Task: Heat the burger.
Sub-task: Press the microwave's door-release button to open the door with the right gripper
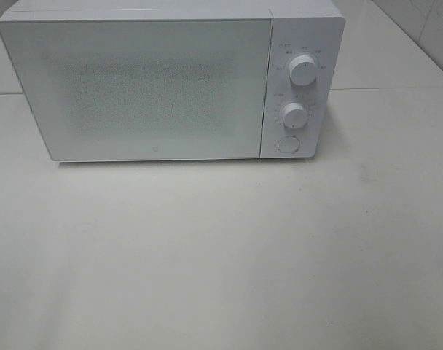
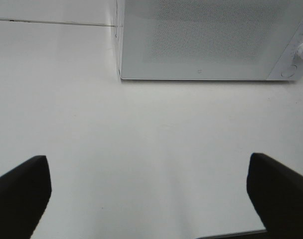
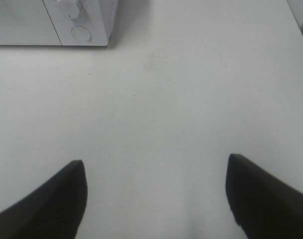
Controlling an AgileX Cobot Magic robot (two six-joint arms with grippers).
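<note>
Left gripper (image 2: 147, 159) and right gripper (image 3: 155, 160) hang spread wide, empty, over the white table (image 1: 221, 255) near the shut microwave (image 1: 149, 87).

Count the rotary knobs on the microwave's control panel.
2, both on the microwave: the upper knob and, right below it, the lower knob, above the round button. None looks hidden.
</note>
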